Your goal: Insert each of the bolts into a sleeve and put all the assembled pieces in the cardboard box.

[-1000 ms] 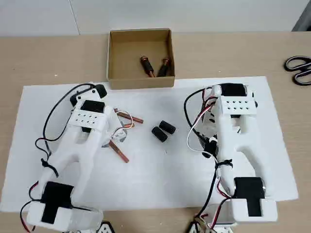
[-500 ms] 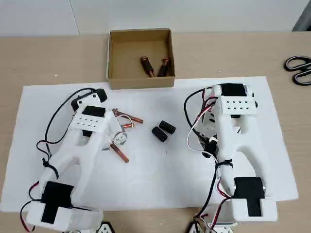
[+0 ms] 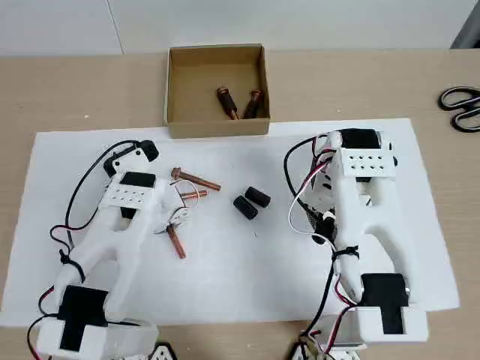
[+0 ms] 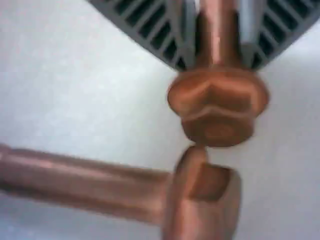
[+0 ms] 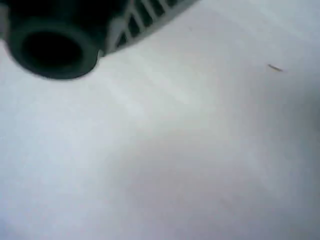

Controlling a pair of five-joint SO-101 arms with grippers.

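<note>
Left arm, wrist view: the left gripper [image 4: 216, 30] is clamped on the held bolt [image 4: 216, 107]. The shaft sits between the ribbed grey fingers [image 4: 140, 25] and the hex head is just past the tips. This view gives me the grip up close.
Neighbour: a second bolt [image 4: 100, 185] lies on the white sheet with its head just beside the held head. I cannot tell whether they touch.
Left arm, high view: the gripper tips [image 3: 174, 219] sit low over the paper sheet [image 3: 247, 270], among the bolts. From here I cannot match the clamped bolt to any one of them.
Bolt count: I count three copper bolts in the high view. They are a long one [image 3: 195, 180], a partly hidden one [image 3: 193, 194] just beside it, and a third [image 3: 176, 242] nearer the arm's base.
Sleeve count on sheet: two loose sleeves [image 3: 259, 197] [image 3: 245, 208], both black, lie side by side between the arms.
Box: the cardboard box [image 3: 217, 127] sits at the sheet's far edge. It holds two assembled pieces [image 3: 227, 103] [image 3: 253, 104], close together.
Right arm, wrist view: the right gripper [image 5: 65, 25] is closed on the held sleeve [image 5: 50, 47]. Its bore faces the camera, a ribbed finger is against its side, and it is raised off the paper.
Right arm, high view: the arm stands to the right of the loose sleeves.
Far right: scissors [image 3: 461, 105] lie on the bare table [image 3: 75, 90].
</note>
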